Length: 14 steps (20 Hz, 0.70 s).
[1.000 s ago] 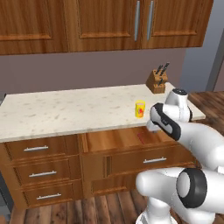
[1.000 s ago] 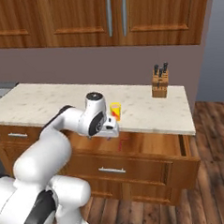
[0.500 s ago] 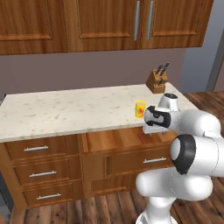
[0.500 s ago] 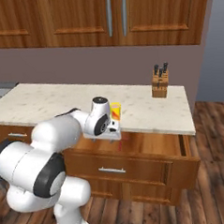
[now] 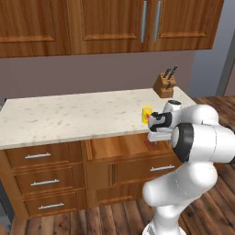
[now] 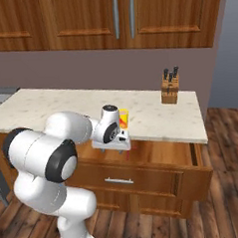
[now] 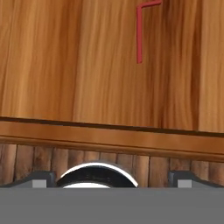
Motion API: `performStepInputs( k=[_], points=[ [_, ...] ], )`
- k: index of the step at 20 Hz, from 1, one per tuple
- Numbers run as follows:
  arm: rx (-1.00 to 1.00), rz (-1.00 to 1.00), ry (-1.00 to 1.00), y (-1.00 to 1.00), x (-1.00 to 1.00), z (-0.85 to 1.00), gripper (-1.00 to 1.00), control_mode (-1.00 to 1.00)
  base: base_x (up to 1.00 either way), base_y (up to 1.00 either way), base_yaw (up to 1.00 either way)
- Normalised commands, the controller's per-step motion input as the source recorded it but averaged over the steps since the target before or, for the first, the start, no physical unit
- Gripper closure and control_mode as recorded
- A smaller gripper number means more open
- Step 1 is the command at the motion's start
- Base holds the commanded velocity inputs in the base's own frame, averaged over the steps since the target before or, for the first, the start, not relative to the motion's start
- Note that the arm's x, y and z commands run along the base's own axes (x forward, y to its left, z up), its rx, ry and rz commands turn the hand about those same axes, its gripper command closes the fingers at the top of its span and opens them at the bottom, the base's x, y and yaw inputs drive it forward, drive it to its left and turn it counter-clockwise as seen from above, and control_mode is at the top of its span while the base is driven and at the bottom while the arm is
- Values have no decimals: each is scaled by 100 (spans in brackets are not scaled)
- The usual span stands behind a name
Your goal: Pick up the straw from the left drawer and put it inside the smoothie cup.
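Drawer stack with silver bar handles (image 5: 43, 181): lower left of the left base frame, closed, unchanged. Left drawer (image 5: 124, 146): centre of that frame, pulled open under the counter (image 5: 69, 117), as a second ago. Straw (image 7: 139, 30): red, lying flat on the drawer's wood floor, upper right of centre in the hand frame, bent tip toward the top edge; not held. Smoothie cup (image 5: 146, 114): yellow, on the counter near its front edge, right of centre, in the same spot as before. Gripper (image 5: 154, 137): jaws spread wide, holding nothing, now lower than a second ago, over the open drawer just below the cup. Knife block (image 5: 164, 85): upper right, at the counter's back, unmoved.
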Motion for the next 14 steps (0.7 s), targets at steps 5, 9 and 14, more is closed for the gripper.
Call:
performStepInputs(
  k=[5,9,14],
  points=[
    [0,0,3,0,35,-26,-100,-100,0,0,0],
    [0,0,2,0,36,-29,-100,-100,0,0,0],
    [0,0,2,-5,32,-32,-100,-100,0,0,0]
  ],
)
